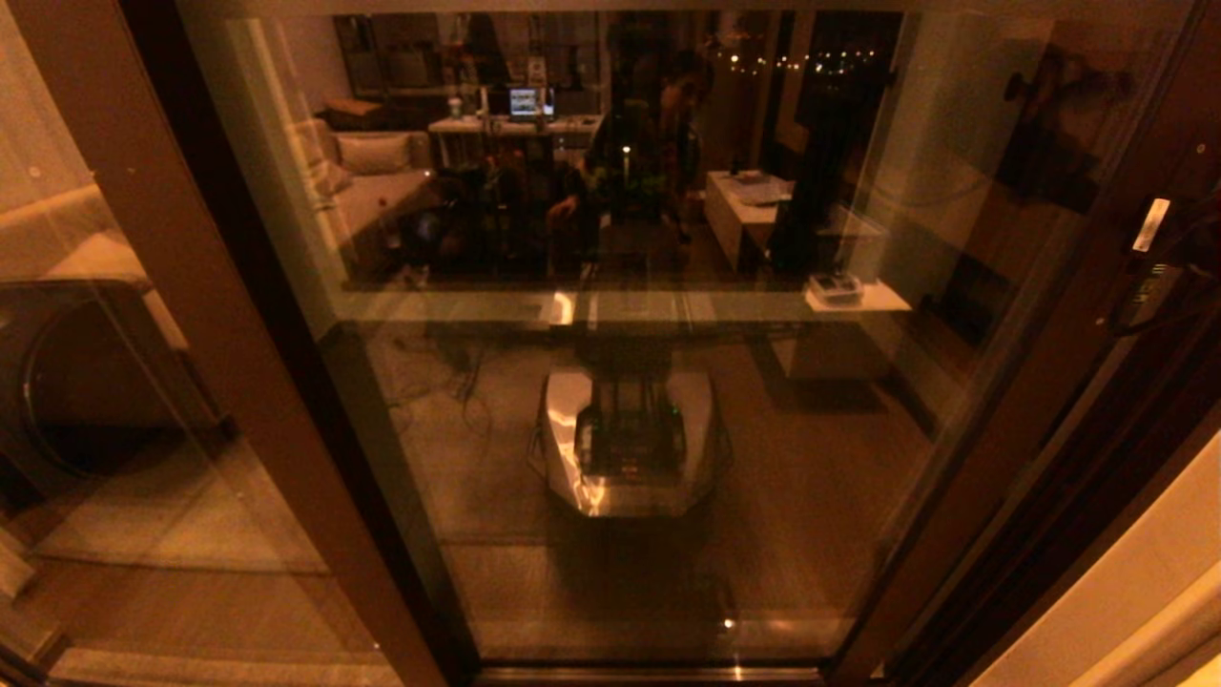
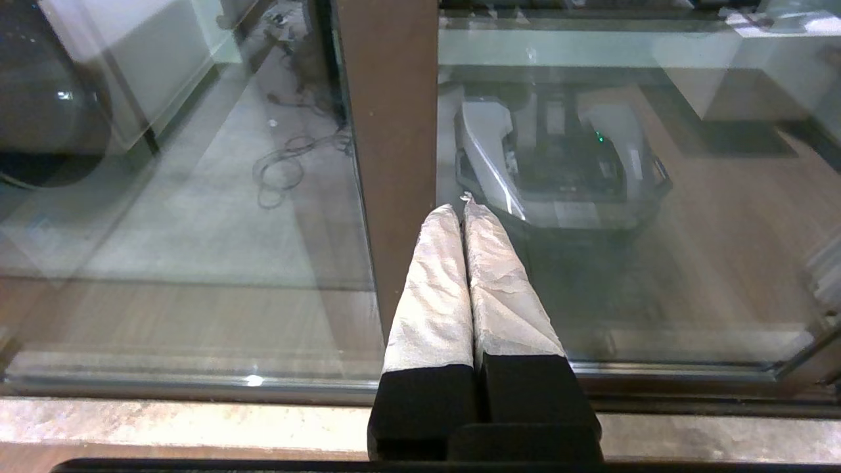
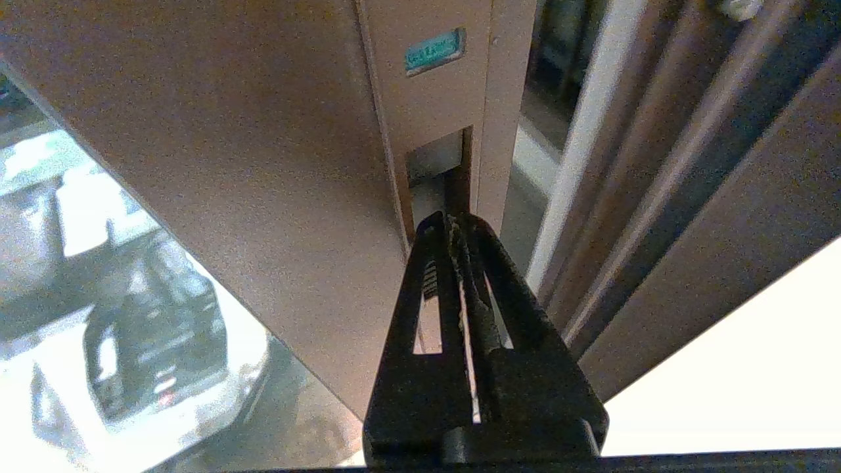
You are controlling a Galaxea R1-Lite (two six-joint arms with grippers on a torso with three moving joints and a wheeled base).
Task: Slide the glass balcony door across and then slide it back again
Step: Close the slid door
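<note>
The glass balcony door (image 1: 620, 401) fills the head view; its reflective pane mirrors the room and my own base. Its wide reddish-brown stile (image 1: 1040, 401) runs down the right side. In the right wrist view the stile's recessed handle slot (image 3: 439, 164) sits below a small green label (image 3: 431, 50). My right gripper (image 3: 454, 218) is shut, its dark fingertips together at the near end of that slot. My left gripper (image 2: 460, 207) hangs low near the floor track, shut and holding nothing, with its white-wrapped fingers (image 2: 433, 289) just in front of the plain brown post (image 2: 391, 118).
The plain post (image 1: 219, 334) slants down the left, and a round dark appliance (image 1: 57, 382) sits behind the other panel. The fixed frame rails (image 3: 631, 197) and a cream wall (image 1: 1145, 592) lie right of the stile. A pale sill (image 2: 164, 420) runs along the track.
</note>
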